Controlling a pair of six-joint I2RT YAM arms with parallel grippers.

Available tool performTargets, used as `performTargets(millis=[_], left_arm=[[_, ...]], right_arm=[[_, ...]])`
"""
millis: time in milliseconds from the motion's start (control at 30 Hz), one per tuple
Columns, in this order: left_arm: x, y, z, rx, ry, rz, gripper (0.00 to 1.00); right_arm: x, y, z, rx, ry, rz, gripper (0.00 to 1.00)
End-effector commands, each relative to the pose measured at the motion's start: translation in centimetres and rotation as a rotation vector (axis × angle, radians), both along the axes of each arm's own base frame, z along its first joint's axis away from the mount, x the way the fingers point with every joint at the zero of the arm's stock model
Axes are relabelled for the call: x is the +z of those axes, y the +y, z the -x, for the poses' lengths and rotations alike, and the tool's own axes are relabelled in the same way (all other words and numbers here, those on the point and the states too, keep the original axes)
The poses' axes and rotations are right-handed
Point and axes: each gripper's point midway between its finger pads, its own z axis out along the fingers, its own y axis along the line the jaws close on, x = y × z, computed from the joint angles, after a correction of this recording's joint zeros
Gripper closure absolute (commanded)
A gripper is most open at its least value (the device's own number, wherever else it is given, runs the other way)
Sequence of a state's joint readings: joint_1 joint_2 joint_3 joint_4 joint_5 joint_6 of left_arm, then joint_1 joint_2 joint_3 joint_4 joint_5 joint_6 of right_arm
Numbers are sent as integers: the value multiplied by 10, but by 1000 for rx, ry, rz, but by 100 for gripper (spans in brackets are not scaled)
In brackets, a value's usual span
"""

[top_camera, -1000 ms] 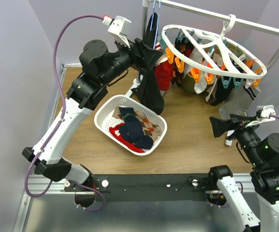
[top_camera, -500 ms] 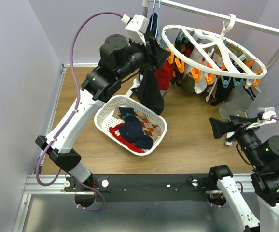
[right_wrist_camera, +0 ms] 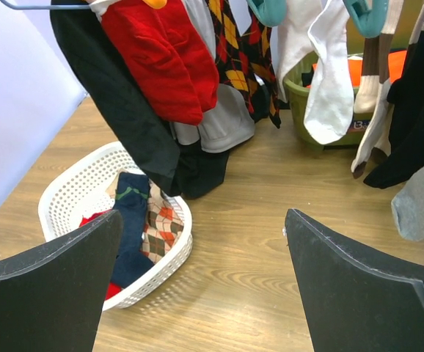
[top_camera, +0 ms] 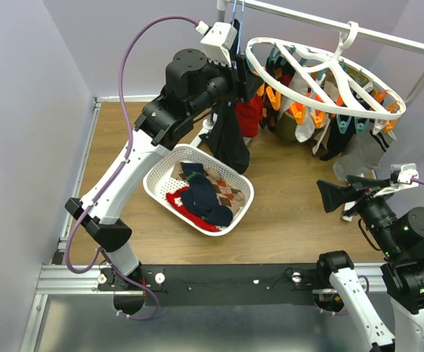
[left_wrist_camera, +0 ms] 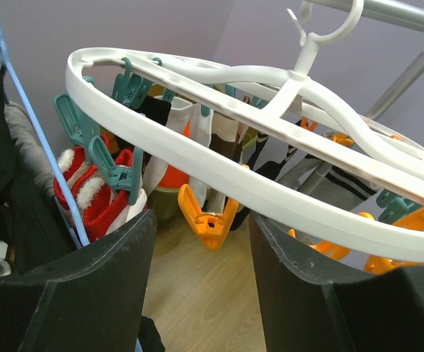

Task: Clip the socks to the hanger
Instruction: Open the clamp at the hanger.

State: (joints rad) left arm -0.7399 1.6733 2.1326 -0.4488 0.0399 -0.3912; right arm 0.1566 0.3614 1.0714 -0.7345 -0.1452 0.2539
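Note:
The white oval hanger [top_camera: 309, 103] hangs from the rail at the back right, with orange and teal clips under its rim [left_wrist_camera: 197, 158]. Several socks are clipped to it, among them a red one with white trim [left_wrist_camera: 87, 192] and a red one [right_wrist_camera: 161, 59]. More socks [top_camera: 201, 198], navy [right_wrist_camera: 133, 220], argyle [right_wrist_camera: 161, 224] and red, lie in the white basket [top_camera: 161, 165]. My left gripper [top_camera: 246, 78] is raised at the hanger's left rim, open and empty, with an orange clip [left_wrist_camera: 209, 218] hanging just ahead between its fingertips. My right gripper [top_camera: 328, 195] stands open and empty low on the right, facing the basket.
A large black garment [top_camera: 228, 139] on a thin blue hanger [left_wrist_camera: 39, 147] hangs just left of the ring, beside my left gripper. A green bin [right_wrist_camera: 307, 99] stands on the floor behind the hung socks. The rail's upright [top_camera: 219, 44] stands at the back.
My left arm has moved slightly right and down, bringing its gripper closer to the hanger's left rim. The right arm has barely moved.

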Motion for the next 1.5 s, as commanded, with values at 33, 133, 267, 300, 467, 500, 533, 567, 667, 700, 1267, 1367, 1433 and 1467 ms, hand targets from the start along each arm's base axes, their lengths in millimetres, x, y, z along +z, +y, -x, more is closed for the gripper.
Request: performTargets(millis=[33,133,267,300,467,500,533,567,667,700,1267,1367,1433,1467], left_arm=[[1,-5,-5,4,-14,-8,37],[6,-8,-1,-19,-25,6,37],[10,-10,-2,-25,-40,19,37],[10,-11,-2,-25,-41,18,37],[9,-14,-6,-25,-43,22,38],[9,-15,-6,-27,-46,24,38],[10,-15,-7,-25,-48,26,38],[9,-15,-8,-21,-48,26,38],[10,-17,-10,-20,-53,32,39],[10,-17,-10,-21,-53,34,40],[-6,-19,-8,-31,-26,41,84],[-9,-17,-8,-19,-12,44,98],[-13,-16,-10,-5,5,49,100],[-13,-14,-11,10,6,55,100]], right_arm=[[-3,6,-1,37,2,8,0],[-5,9,-3,51,8,14,0],[-5,11,-7,65,12,20,0],[-5,12,-8,66,10,20,0],[-5,15,-12,81,10,25,0],[-6,16,-12,87,11,25,0],[-6,17,-12,98,14,25,0],[-7,19,-13,106,16,24,0],[-9,24,-14,132,25,22,0],[-10,25,-14,139,27,22,0],[-82,79,-16,465,287,-63,0],[-99,83,-13,502,328,-61,0],[-118,85,-13,498,369,-78,0],[-123,87,-13,502,376,-94,0]])
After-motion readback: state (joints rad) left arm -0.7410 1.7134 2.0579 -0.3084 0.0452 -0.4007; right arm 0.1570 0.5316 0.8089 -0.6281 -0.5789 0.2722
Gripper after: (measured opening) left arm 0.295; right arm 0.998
